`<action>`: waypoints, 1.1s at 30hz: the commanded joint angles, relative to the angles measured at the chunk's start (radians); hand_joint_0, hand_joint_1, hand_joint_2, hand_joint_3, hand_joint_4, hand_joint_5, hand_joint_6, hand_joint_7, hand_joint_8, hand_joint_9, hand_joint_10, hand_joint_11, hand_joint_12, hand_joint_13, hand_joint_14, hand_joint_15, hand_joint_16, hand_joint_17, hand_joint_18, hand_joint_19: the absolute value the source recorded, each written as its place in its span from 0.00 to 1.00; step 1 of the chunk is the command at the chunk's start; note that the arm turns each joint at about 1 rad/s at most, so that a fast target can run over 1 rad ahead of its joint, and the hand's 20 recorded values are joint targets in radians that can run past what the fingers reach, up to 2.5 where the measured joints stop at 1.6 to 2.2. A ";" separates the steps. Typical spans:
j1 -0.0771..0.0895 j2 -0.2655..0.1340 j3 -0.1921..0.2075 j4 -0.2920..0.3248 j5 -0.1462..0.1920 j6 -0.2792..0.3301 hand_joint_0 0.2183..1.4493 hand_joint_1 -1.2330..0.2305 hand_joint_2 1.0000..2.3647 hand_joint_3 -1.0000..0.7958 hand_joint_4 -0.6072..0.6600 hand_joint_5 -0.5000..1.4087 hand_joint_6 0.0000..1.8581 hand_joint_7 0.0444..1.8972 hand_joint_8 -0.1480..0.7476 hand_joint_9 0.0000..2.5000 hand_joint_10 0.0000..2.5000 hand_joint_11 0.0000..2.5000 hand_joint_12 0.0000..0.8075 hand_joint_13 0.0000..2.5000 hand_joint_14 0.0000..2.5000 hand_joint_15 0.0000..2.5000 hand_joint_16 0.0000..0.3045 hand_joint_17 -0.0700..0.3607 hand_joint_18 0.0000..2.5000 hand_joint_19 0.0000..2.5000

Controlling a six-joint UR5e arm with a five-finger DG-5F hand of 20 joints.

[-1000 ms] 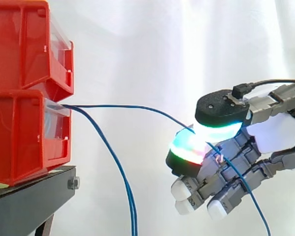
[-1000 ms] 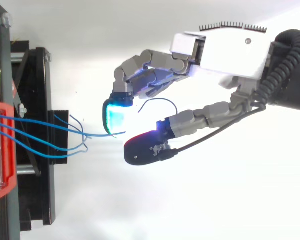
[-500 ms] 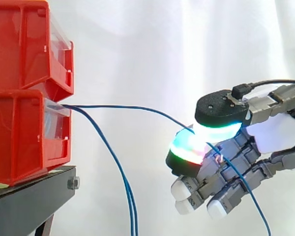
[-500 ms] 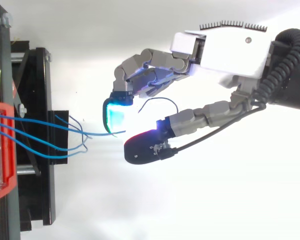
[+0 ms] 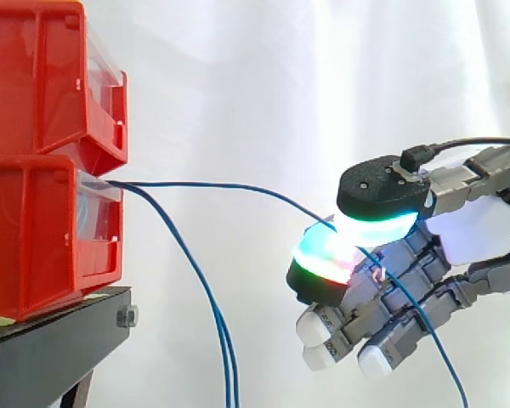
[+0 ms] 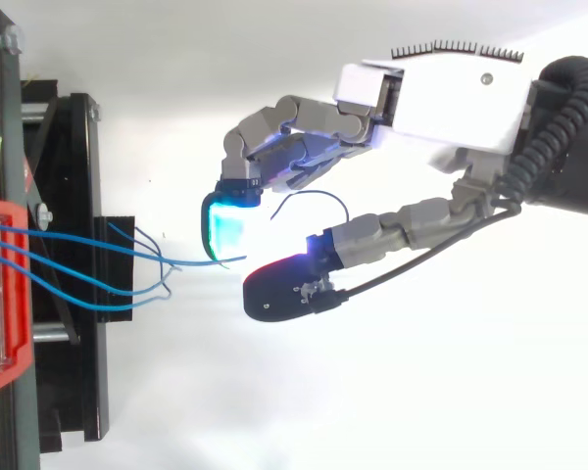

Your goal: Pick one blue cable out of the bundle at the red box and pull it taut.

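Observation:
Two red bins are stacked at the left, and blue cables come out of the lower bin [image 5: 42, 238]. One blue cable [image 5: 238, 185] runs almost level from that bin to my hand [image 5: 480, 234], sagging a little. The hand is shut on it: a thumb pad [image 5: 382, 191] above and a glowing finger pad [image 5: 323, 263] below pinch it, and its tail drops past the curled fingers to the lower right. Other blue cables [image 5: 200, 289] hang down from the bin. From above, the hand [image 6: 441, 98] sits right of the cable bundle [image 6: 88, 259].
The upper red bin [image 5: 42, 76] sits on top of the lower one, both on a black stand [image 5: 51, 348]. In the top view the stand [image 6: 78, 196] juts out to the right under the cables. A white curtain is behind everything.
The hanging blue cables have hardly shifted, showing as two strands at the bottom. The hand and the pinched cable have stayed in place.

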 commanded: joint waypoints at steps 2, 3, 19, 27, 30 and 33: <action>0.001 0.000 -0.001 0.000 0.000 0.000 0.29 0.22 0.01 0.53 0.47 0.24 0.43 0.60 0.47 0.26 0.00 0.07 0.45 0.17 0.00 0.04 0.18 0.45 0.23 0.09; 0.000 0.000 -0.001 0.000 0.000 0.000 0.29 0.22 0.01 0.53 0.46 0.24 0.43 0.59 0.47 0.26 0.00 0.08 0.45 0.17 0.00 0.04 0.18 0.45 0.23 0.09; 0.000 0.000 -0.001 0.000 0.000 0.000 0.29 0.23 0.01 0.52 0.47 0.23 0.44 0.59 0.47 0.26 0.00 0.07 0.44 0.17 0.00 0.05 0.17 0.44 0.23 0.09; 0.001 0.000 -0.001 0.000 0.000 0.000 0.29 0.23 0.01 0.52 0.46 0.23 0.44 0.59 0.47 0.26 0.00 0.07 0.44 0.16 0.00 0.05 0.17 0.44 0.23 0.09; 0.001 0.000 0.000 0.000 0.000 0.000 0.29 0.23 0.01 0.52 0.47 0.23 0.44 0.59 0.47 0.26 0.00 0.07 0.44 0.16 0.00 0.05 0.17 0.44 0.23 0.09; 0.000 0.000 0.000 0.000 0.000 0.000 0.29 0.23 0.01 0.52 0.47 0.23 0.44 0.59 0.47 0.26 0.00 0.07 0.44 0.16 0.00 0.05 0.17 0.44 0.23 0.09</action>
